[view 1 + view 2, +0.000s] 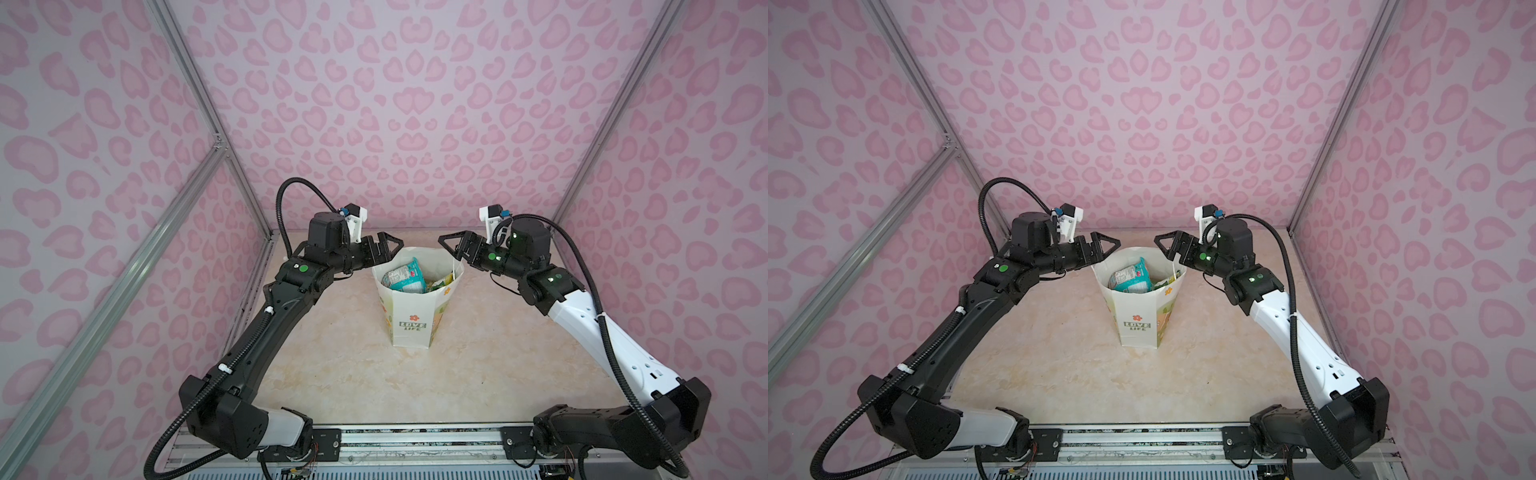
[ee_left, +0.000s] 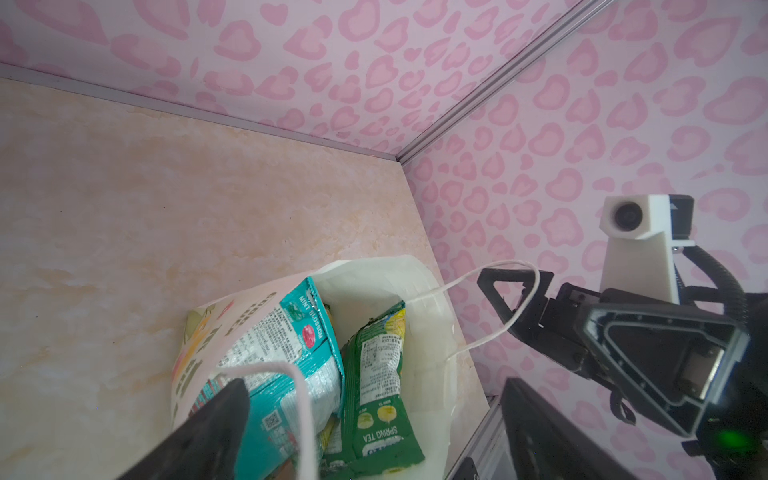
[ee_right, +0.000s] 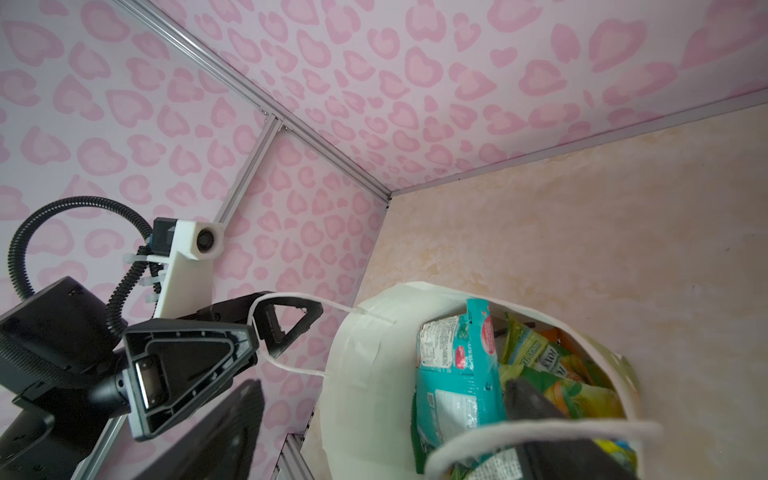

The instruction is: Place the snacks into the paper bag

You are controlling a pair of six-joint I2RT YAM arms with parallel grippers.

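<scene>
Green "LOVE LIFE" reads on the front of the paper bag (image 1: 399, 311) (image 1: 1125, 311) in both top views, while inside it "MINT BLOSSOM" shows on the teal packet (image 2: 274, 357) and "SPRING TEA" on the green packet (image 2: 378, 374).

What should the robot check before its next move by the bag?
1. The paper bag stands upright: ok.
2. The teal packet and the green packet are inside it: ok.
3. The left gripper is open: ok.
4. The right gripper is open: ok.
5. Each cord handle hangs free of the grippers: not ok, both wrist views show a cord looped around a finger.
</scene>
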